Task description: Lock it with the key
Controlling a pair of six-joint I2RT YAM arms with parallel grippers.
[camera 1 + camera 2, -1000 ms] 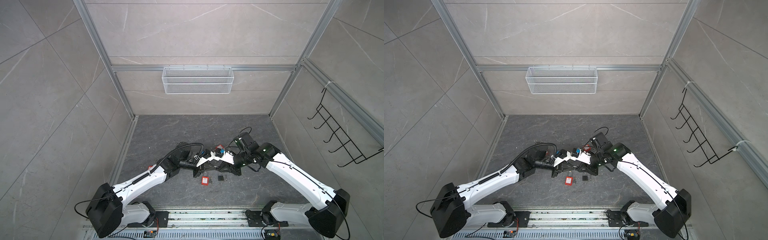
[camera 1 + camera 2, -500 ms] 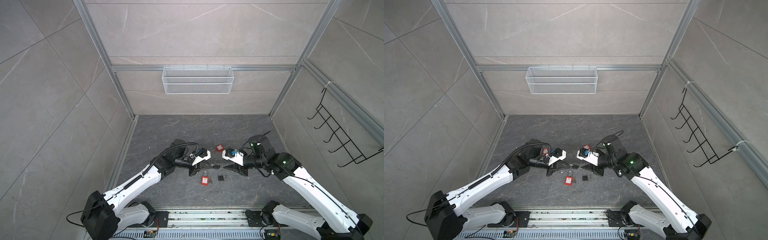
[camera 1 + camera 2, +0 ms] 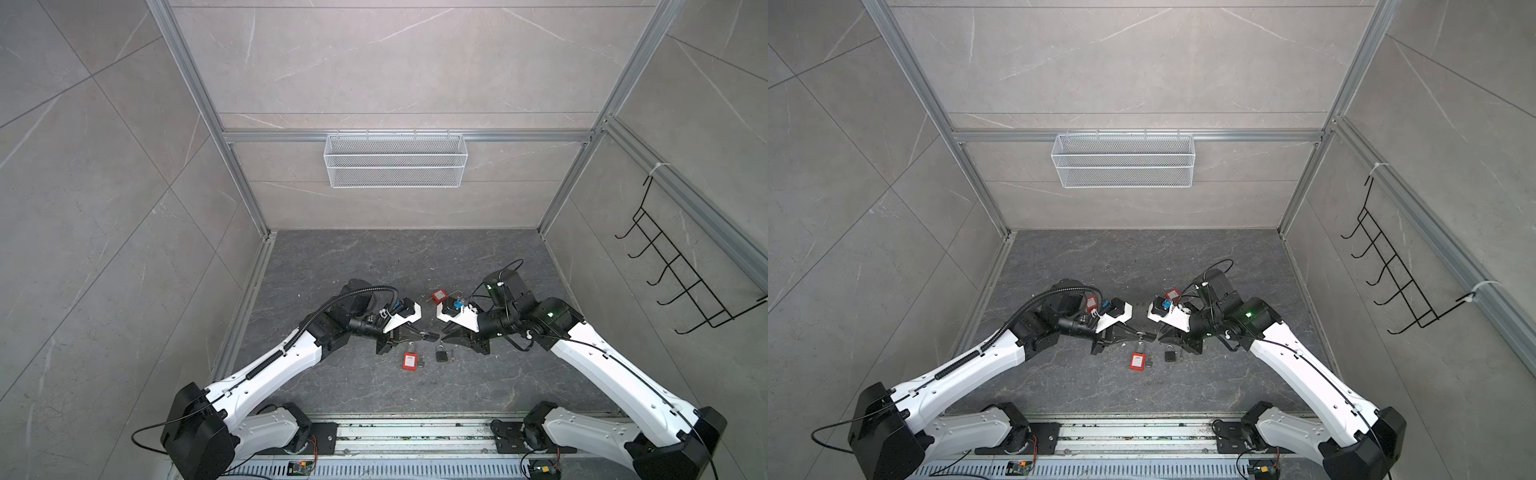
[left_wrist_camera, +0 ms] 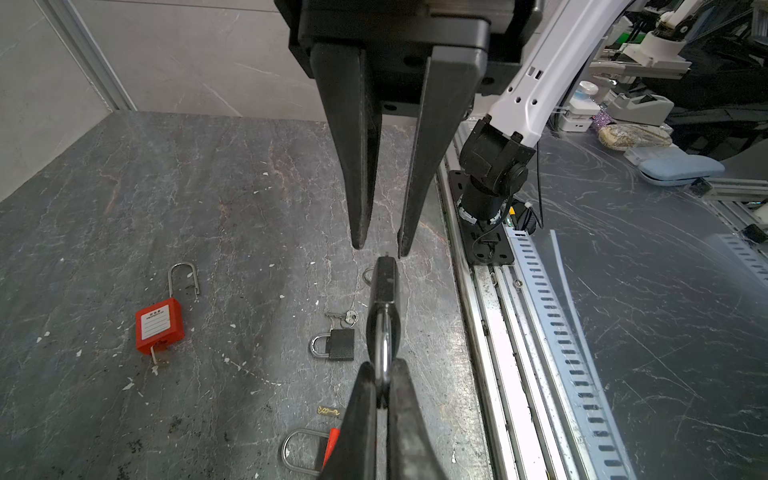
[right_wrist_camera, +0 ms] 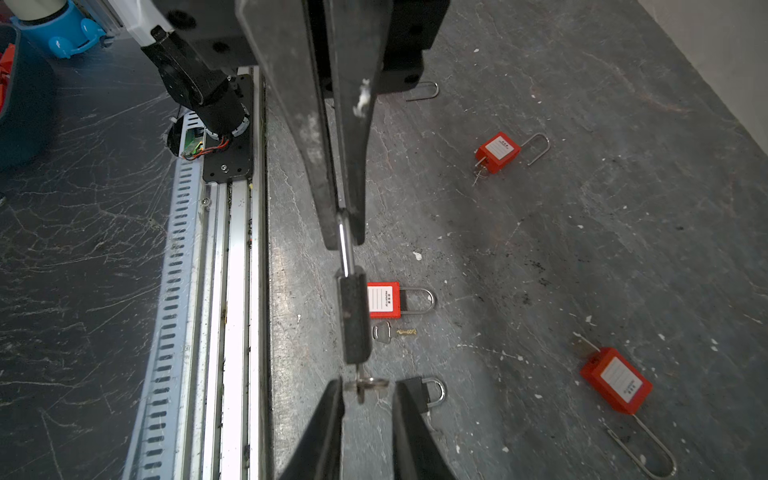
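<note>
Pinching the padlock (image 4: 385,282) by its shackle (image 4: 383,345), the left gripper (image 4: 381,370) is holding it above the floor (image 3: 374,270), lower centre in both top views; the right gripper (image 4: 381,249) is hovering slightly parted around the key (image 5: 365,384) in the padlock's underside.

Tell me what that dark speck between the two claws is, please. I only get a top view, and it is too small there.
Observer: It is a black padlock; the left wrist view shows the left gripper shut on its steel shackle.
Operator: Is the other claw holding anything?
Observer: No. The right gripper is open, its jaws apart on either side of a key that sticks out of the padlock's base.
Operator: Any spare keys about?
Observer: Yes, a loose key lies beside a second black padlock.
</note>
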